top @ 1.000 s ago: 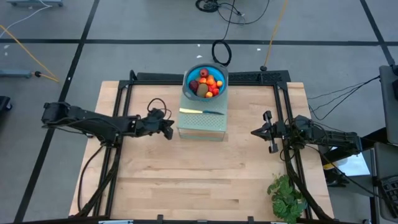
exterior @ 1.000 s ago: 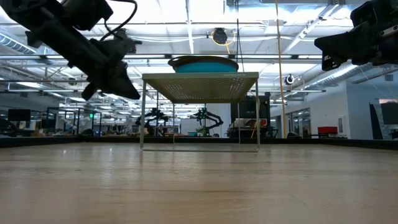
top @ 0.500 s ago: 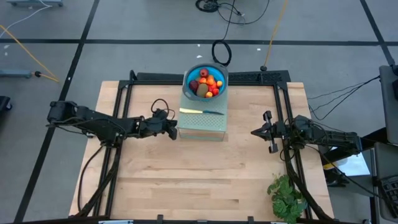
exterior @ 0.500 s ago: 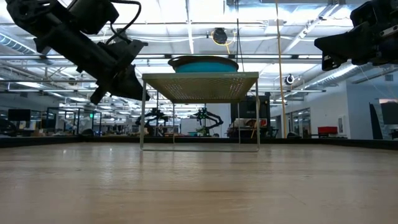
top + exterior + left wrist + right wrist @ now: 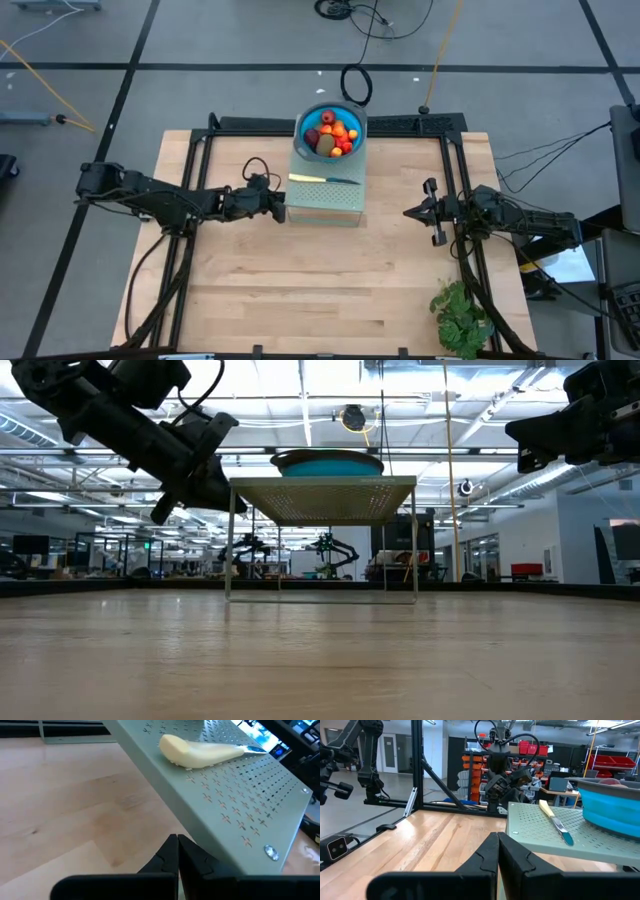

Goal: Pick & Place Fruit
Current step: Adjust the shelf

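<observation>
Am holding left hand (image 5: 281, 208), fingers pressed together, beside shelf (image 5: 326, 205) edge; fruit (image 5: 332, 133) sitting in bowl (image 5: 305, 121). Right hand (image 5: 412, 212) waiting, pressed together. Risk: bumping shelf, jolting knife (image 5: 323, 180).

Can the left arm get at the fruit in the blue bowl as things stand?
Probably yes. The left gripper, shut, sits at the raised platform's left edge, level with its top. The fruit lies uncovered in the blue bowl at the platform's far end; only the knife lies between.
</observation>
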You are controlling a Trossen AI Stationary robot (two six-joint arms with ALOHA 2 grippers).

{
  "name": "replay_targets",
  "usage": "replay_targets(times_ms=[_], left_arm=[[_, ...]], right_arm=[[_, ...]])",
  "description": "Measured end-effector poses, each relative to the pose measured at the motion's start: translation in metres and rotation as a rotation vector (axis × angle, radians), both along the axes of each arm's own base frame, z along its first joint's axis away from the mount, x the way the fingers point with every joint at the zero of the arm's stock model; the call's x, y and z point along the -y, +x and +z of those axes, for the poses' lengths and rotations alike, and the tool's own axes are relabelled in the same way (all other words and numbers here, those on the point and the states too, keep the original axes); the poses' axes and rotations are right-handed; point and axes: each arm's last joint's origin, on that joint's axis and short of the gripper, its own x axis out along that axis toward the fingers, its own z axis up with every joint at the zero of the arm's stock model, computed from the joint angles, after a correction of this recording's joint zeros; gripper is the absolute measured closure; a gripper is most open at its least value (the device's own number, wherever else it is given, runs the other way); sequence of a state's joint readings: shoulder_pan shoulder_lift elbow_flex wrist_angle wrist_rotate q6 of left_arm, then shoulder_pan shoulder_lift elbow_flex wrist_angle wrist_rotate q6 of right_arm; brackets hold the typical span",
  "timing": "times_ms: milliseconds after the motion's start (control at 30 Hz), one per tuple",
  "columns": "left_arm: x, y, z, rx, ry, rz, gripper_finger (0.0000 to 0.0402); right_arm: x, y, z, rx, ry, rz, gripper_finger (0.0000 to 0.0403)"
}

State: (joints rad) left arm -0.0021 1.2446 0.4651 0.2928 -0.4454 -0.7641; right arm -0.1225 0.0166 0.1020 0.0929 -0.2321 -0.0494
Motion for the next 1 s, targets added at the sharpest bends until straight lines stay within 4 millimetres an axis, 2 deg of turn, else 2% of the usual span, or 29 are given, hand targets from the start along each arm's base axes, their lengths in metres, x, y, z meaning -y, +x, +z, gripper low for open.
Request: replay_targets(times_ms=[667,1000], left_arm=[[0.009,0.003,0.006,0.083,-0.037,-0.022,0.0401],[0.014,0.002,0.004,0.056,-0.036,-0.041,0.0401]], right_arm=[[0.000,0.000,0.000,0.003,-0.026,-0.003,0.0403],[0.000,0.000,0.000,0.003,-0.023,-0.002,0.0403]])
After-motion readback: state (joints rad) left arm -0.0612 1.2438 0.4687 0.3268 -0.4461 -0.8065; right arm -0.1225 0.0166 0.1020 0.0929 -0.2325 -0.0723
